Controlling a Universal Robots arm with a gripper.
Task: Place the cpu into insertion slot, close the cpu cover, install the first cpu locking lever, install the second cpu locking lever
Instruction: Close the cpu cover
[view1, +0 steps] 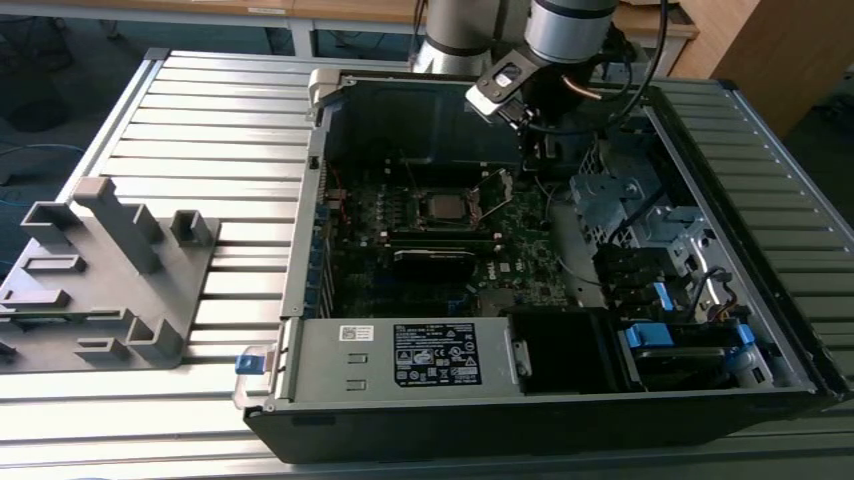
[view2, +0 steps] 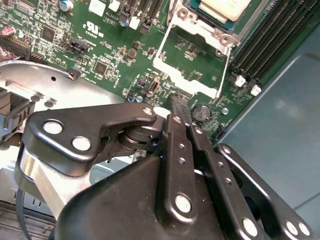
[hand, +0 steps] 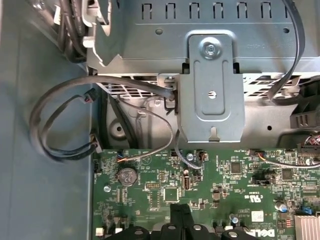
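1. Exterior view, bottom of frame: the computer case (view1: 534, 420) lies open side up on the slatted tabletop (view1: 200, 110), so the board faces the arm. At lower centre, inside its front wall, sits the power supply box (view1: 400, 355). A grey holder (view1: 100, 275) stands apart on the tabletop at left.
2. Mid-frame: the motherboard (view1: 514, 275) lies flat on the case floor. The insertion slot (view1: 424, 208) is at centre frame with the cpu (view2: 222, 7) lying in it. In the second wrist view the chip is at the top edge, right of centre.
3. The cpu cover (view2: 197, 27) stands open, swung up off the chip.
4. Judgement: the locking lever wires (view2: 163, 41) aren't latched. The open cover's frame runs from the slot toward centre frame, and in the exterior view it stands up off the board at the slot's right.
5. The gripper (view2: 176, 102) sits at centre of the second wrist view, fingers (view2: 172, 150) together w/ nothing seen between. Tips are low over the board, near the open cover's free edge; contact unclear. Prob. closed to make a narrow pushing tip.
6. Far side, first wrist view: a metal bracket (hand: 212, 95) at upper centre and looped cables (hand: 55, 125) at left hug the case wall.
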